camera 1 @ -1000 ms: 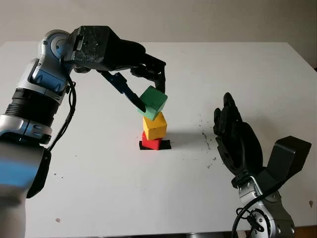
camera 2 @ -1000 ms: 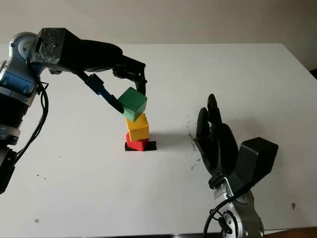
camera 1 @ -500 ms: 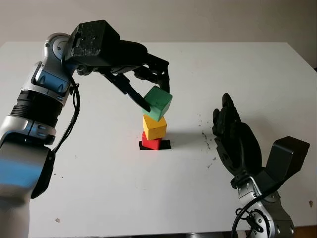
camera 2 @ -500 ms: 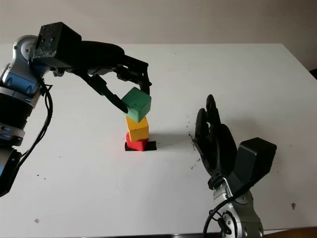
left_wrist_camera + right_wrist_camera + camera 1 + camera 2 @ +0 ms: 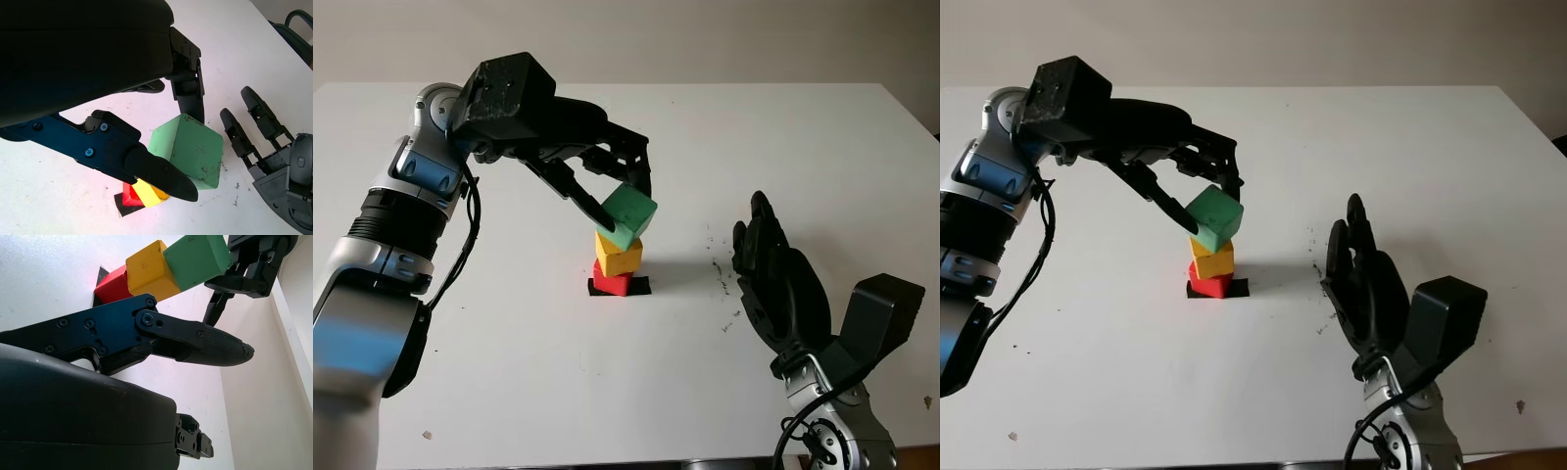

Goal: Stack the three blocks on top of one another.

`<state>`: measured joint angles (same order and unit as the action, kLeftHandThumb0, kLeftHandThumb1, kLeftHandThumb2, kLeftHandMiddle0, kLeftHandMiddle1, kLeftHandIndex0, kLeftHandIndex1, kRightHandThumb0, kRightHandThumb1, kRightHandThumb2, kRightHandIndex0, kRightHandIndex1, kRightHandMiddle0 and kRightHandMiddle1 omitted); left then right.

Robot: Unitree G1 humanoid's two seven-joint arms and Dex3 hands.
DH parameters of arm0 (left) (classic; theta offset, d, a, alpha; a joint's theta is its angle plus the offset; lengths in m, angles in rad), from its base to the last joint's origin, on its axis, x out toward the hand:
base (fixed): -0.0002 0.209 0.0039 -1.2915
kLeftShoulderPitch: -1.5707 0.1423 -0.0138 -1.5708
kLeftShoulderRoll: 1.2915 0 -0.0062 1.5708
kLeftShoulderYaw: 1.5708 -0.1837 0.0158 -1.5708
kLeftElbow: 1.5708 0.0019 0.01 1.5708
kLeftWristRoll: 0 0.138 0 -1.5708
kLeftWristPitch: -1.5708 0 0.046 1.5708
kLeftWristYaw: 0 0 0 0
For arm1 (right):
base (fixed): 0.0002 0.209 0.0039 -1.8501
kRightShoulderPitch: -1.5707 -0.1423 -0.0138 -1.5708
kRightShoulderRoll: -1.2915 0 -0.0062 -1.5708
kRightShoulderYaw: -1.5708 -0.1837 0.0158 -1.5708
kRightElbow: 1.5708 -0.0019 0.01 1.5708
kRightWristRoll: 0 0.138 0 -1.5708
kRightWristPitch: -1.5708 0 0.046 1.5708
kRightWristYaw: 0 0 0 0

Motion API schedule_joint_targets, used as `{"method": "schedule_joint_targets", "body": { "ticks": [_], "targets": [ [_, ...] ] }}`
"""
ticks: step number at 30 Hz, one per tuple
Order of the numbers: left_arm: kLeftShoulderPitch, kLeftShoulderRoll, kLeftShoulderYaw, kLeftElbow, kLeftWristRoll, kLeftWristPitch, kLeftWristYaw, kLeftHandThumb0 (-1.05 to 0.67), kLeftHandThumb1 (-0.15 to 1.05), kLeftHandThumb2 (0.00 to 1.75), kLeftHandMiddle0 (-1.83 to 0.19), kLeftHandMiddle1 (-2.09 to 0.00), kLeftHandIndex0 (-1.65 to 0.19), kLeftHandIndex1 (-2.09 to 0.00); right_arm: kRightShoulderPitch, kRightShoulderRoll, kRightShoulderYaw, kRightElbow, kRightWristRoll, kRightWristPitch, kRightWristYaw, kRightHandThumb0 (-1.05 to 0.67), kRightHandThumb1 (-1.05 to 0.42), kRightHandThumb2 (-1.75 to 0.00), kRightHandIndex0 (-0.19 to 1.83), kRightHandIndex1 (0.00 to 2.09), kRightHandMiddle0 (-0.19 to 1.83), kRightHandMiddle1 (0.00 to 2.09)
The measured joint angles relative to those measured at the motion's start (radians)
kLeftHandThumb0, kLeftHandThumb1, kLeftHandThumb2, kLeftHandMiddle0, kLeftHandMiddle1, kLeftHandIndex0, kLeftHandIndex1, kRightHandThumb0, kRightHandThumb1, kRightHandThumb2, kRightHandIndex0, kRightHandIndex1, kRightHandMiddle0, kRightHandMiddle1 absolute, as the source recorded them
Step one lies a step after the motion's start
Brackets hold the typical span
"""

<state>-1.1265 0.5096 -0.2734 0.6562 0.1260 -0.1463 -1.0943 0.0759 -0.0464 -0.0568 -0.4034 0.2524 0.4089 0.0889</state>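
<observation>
Green block (image 5: 628,216) is being gripped by the left hand (image 5: 612,191), tilted, w/ its lower edge against the yellow block (image 5: 619,256), which is sitting on the red block (image 5: 613,281) on a black marker (image 5: 638,287) mid-table (image 5: 509,372). In the left wrist view, finger (image 5: 161,175) and finger (image 5: 188,93) are seen pinching opposite faces. Vs 1 s ago, green is being carried lower and further right over the stack. 3 blocks are counted, 1 per colour. Right hand (image 5: 781,289) is being held open, near right, upright, well apart from the stack.
</observation>
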Motion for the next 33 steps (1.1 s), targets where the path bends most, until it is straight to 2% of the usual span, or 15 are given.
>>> {"method": "schedule_joint_targets", "body": {
  "ticks": [10,14,16,19,28,30,32,33],
  "targets": [
    [0.005,0.001,-0.002,-0.015,0.041,-0.025,0.018,-0.50,0.99,0.05,-0.27,-0.04,-0.32,-1.55,0.000,-0.006,0.000,-0.004,-0.002,0.000,0.002,-0.74,-1.05,-0.68,-0.19,0.00,-0.19,0.00],
    [0.005,0.005,-0.011,-0.031,0.076,-0.038,0.034,-0.53,0.95,0.05,-0.24,-0.04,-0.31,-1.36,0.000,-0.007,0.000,-0.004,-0.002,0.000,0.007,-0.73,-1.05,-0.68,-0.19,0.00,-0.19,0.00],
    [0.005,0.005,-0.013,-0.032,0.080,-0.037,0.035,-0.54,0.93,0.05,-0.21,-0.04,-0.27,-1.19,0.000,-0.008,-0.001,-0.004,-0.002,0.000,0.010,-0.73,-1.05,-0.68,-0.19,0.00,-0.19,0.00],
    [0.005,0.005,-0.015,-0.032,0.082,-0.022,0.032,-0.54,0.91,0.05,-0.18,-0.04,-0.23,-1.08,0.000,-0.011,-0.001,-0.004,-0.003,0.000,0.013,-0.74,-1.05,-0.68,-0.19,0.00,-0.19,0.00],
    [0.005,0.005,-0.014,-0.032,0.064,0.007,0.022,-0.57,0.89,0.05,-0.16,-0.04,-0.15,-1.21,-0.001,-0.016,-0.003,-0.004,-0.012,0.000,0.016,-0.74,-1.05,-0.66,-0.19,0.00,-0.19,0.00],
    [0.005,0.006,-0.014,-0.030,0.058,0.007,0.006,-0.61,0.87,0.05,-0.12,-0.03,-0.05,-1.08,-0.001,-0.016,-0.005,-0.004,-0.012,0.000,0.017,-0.73,-1.05,-0.66,-0.19,0.00,-0.19,0.00],
    [0.005,0.011,-0.013,-0.030,0.042,0.008,-0.023,-0.67,0.87,0.05,-0.05,-0.04,0.00,-0.77,-0.001,-0.016,-0.007,-0.003,-0.012,0.000,0.019,-0.73,-1.05,-0.65,-0.19,0.00,-0.19,0.00],
    [0.005,0.017,-0.012,-0.030,0.036,0.009,-0.035,-0.68,0.87,0.05,-0.03,-0.04,0.01,-0.70,-0.001,-0.016,-0.008,-0.003,-0.012,-0.001,0.022,-0.73,-1.05,-0.65,-0.19,0.00,-0.19,0.00]
  ]
}}
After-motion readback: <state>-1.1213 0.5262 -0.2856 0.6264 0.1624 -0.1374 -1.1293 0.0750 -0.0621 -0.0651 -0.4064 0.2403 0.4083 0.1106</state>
